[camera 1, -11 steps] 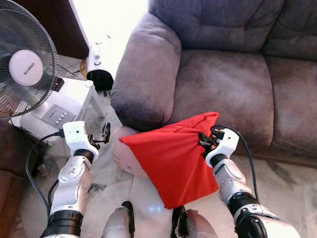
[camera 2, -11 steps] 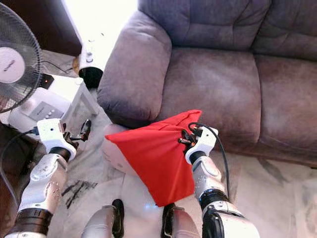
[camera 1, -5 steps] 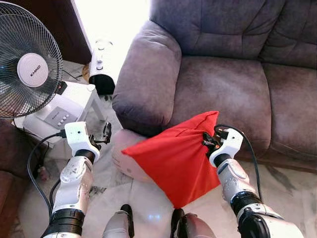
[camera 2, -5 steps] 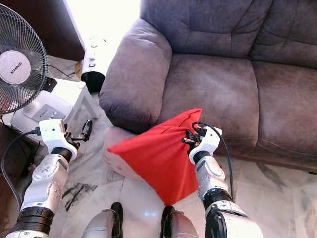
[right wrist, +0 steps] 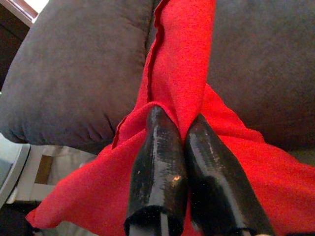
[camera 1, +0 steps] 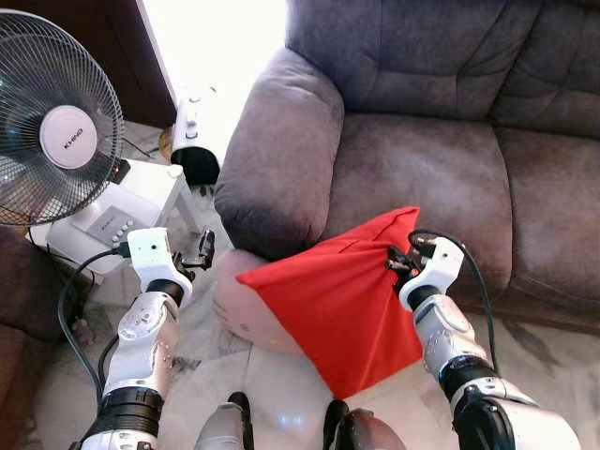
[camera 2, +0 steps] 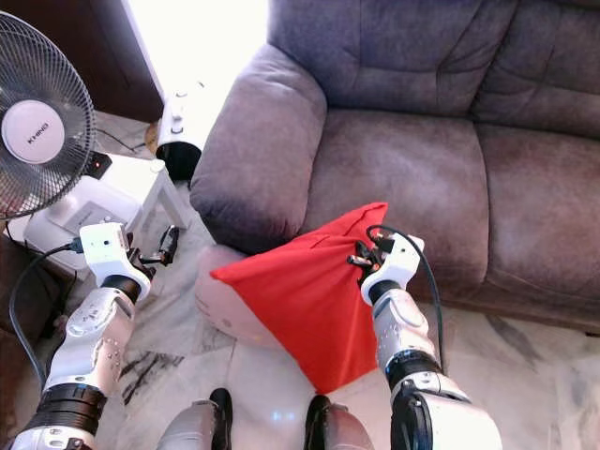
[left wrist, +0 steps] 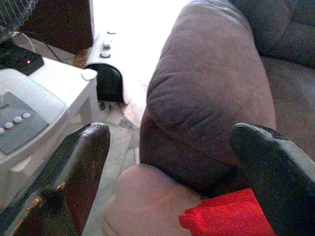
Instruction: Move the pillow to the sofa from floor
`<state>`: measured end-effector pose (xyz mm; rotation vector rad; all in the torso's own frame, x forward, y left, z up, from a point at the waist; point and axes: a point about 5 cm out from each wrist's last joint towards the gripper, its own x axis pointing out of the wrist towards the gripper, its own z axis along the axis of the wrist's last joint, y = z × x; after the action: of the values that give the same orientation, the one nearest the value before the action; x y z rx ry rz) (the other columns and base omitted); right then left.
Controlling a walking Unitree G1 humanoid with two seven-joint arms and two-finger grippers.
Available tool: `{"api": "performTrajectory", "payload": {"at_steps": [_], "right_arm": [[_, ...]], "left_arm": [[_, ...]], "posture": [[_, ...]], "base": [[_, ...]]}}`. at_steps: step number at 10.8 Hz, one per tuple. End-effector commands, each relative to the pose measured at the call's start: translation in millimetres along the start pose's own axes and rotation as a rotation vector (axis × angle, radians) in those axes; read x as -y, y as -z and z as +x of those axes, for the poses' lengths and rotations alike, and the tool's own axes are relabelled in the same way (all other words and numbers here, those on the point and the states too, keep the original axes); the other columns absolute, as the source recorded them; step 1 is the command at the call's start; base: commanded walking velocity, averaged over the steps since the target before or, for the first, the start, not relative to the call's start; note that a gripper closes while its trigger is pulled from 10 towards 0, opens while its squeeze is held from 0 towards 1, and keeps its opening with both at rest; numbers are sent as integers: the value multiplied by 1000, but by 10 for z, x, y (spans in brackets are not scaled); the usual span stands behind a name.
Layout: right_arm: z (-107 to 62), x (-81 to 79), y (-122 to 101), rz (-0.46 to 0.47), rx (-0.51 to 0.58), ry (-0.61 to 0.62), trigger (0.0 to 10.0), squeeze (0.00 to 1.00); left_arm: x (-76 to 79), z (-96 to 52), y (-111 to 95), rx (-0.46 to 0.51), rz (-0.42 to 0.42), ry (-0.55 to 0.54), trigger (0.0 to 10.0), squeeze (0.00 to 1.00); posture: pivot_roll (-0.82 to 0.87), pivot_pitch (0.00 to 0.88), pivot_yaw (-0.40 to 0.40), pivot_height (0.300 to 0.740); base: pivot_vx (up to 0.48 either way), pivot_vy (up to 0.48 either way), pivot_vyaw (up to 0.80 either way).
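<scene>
Red pillow (camera 1: 342, 305) hangs diagonally, top corner toward the sofa (camera 1: 422, 159), pinched by right gripper (camera 1: 397, 266) fingers (right wrist: 160, 162).

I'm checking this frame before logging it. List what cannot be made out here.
- Pink cushion on the floor: its far side is covered by the red pillow, eye views.
- Right gripper fingers' tips: buried in a fold of the red pillow, right wrist view.
- Sofa: its right end is cut off by the frame edge.
- Fan lettering: too small to read.
</scene>
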<state>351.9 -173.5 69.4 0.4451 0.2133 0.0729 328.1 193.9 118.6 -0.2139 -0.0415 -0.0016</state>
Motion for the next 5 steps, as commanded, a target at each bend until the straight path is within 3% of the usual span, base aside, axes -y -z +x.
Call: {"api": "performTrajectory", "payload": {"at_steps": [1, 2, 3, 4, 5], "right_arm": [[77, -72, -292, -10, 115, -25, 10000, 0], [98, -97, -360, 8, 135, -34, 10000, 0], [133, -160, -450, -6, 147, -62, 10000, 0], [162, -215, -533, -15, 157, -89, 10000, 0], [179, -250, -606, -26, 173, -105, 10000, 0]], "left_arm": [[-1, -7, 64, -33, -56, -5, 10000, 0], [3, 17, 82, -51, -142, -42, 10000, 0], [30, 32, 83, -60, -165, -46, 10000, 0], [14, 63, 92, -66, -241, -93, 10000, 1000], [-59, 92, 99, -80, -336, -172, 10000, 1000]], "posture": [[172, 150, -53, 740], [172, 146, -56, 740], [165, 142, -59, 740], [158, 138, -65, 740], [156, 137, -66, 740]], "base": [[0, 0, 0], [0, 0, 0], [0, 0, 0], [0, 0, 0], [0, 0, 0]]}}
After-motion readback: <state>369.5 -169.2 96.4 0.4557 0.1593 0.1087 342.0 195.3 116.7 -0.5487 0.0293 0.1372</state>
